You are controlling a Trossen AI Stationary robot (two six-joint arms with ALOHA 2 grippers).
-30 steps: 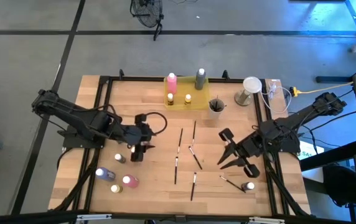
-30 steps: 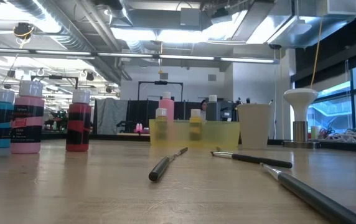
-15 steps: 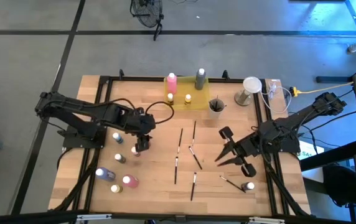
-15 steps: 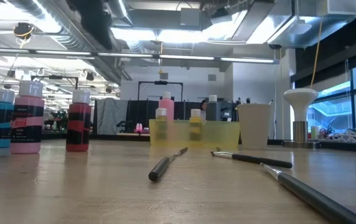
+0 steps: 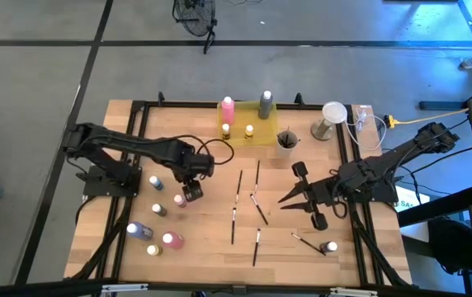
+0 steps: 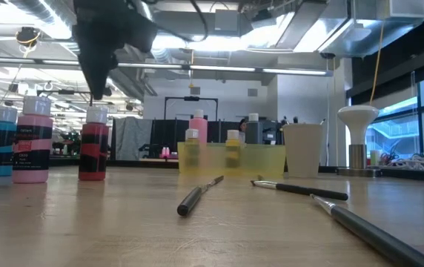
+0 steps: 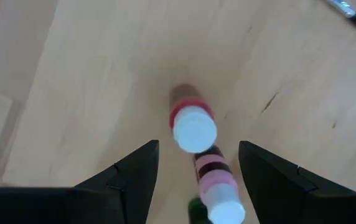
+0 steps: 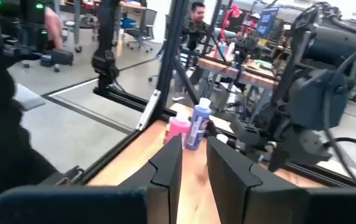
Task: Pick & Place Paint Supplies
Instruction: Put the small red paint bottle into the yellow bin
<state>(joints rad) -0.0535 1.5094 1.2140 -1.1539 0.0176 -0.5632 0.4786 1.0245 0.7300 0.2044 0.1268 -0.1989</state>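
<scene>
Though apart, red bottle (image 7: 193, 124) below left fingers (image 7: 137, 171).

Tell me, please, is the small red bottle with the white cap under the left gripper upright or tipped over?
Upright: the red bottle shows its round white cap end-on below the left gripper's open fingers.

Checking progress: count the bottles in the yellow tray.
4. A pink bottle and a grey bottle at the tray's far edge; a small bottle before the pink, a second small bottle beside it. None looks hidden.
</scene>
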